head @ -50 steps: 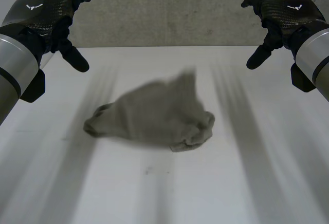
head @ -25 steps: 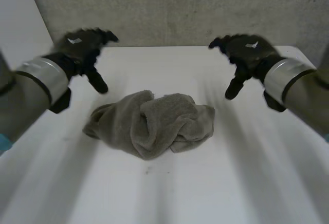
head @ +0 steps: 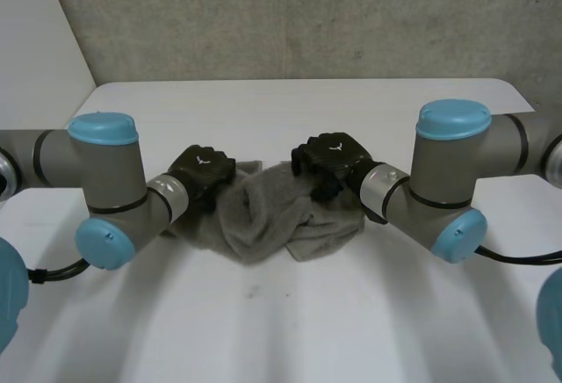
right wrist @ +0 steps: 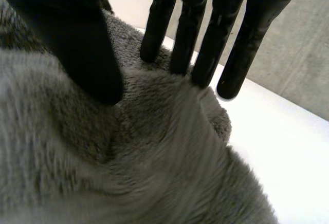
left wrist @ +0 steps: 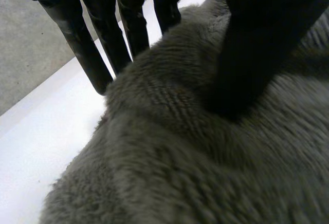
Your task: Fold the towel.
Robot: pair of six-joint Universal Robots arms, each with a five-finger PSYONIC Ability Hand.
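The left hand (head: 200,169) sits with fingers (left wrist: 110,29) and thumb half closed on the crumpled towel (head: 268,216) bunched under both palms, the right hand (head: 332,156) likewise, so the grasp seems under way: each is closing on a fold.

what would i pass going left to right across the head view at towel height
left arm → left hand → towel → right hand → right arm
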